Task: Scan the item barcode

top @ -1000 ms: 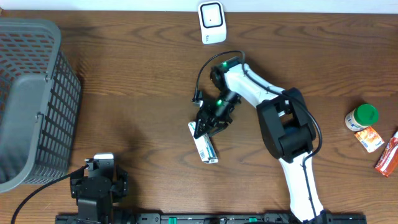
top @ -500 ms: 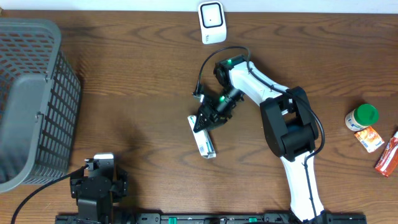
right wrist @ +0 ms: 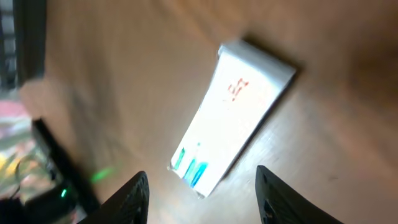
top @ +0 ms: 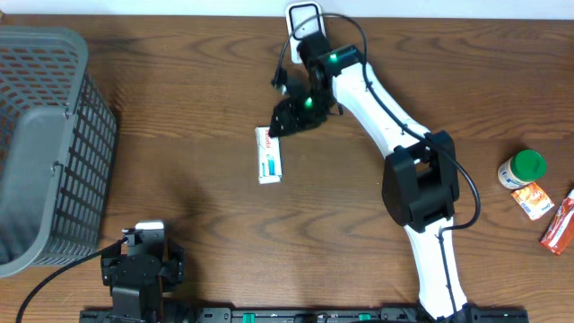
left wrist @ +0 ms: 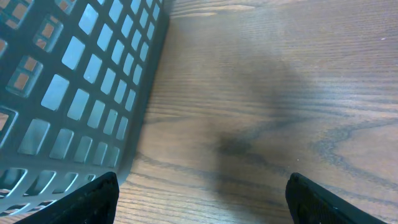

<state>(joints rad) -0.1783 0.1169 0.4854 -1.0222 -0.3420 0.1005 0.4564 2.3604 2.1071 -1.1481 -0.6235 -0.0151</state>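
Currently both my jaws open, empty; white rectangular carton [top: 269, 154] lies flat on the brown wooden desk [top: 179, 108] near my right one. Risk: barcode never faces the white scanner [top: 307, 31], no read.

Nothing is reading clearly from here. The white box [top: 268, 155] lying near the middle of the table [top: 179, 108] is showing red print and teal blocks, all too blurred to make out. The labels on the jar [top: 522, 168] and the packet [top: 533, 199] by the right edge are showing too small to read.
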